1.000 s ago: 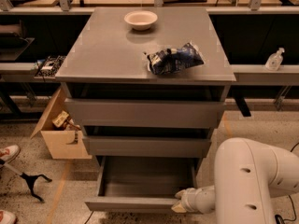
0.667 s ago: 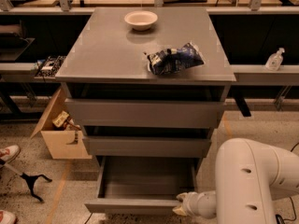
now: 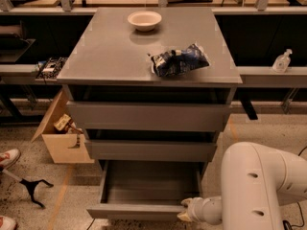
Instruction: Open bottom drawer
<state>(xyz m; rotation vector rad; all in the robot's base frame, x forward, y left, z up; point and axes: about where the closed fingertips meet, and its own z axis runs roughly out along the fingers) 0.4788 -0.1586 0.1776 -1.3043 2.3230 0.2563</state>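
The bottom drawer point(image 3: 144, 188) stands pulled out at the foot of the cabinet point(image 3: 148, 116). The gripper point(image 3: 188, 210) sits low at the drawer's front right corner, against its front panel; whether it is clamped there I cannot tell. A bowl point(image 3: 144, 19) and a bag point(image 3: 180, 61) lie on the worktop point(image 3: 110, 51).

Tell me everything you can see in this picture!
cabinet: one, grey, middle of the room
bowl: one, white, back of the cabinet top
snack bag: one, blue and white, right side of the cabinet top
top drawer: one, grey, under the top
middle drawer: one, grey, below that
bottom drawer: one, grey, lowest, standing open
cardboard box: one, tan, floor left of the cabinet
bottle: one, clear, right shelf
shoes: two, white and red, left edge
arm: one, white, lower right
gripper: one, cream, at the bottom drawer's front right corner
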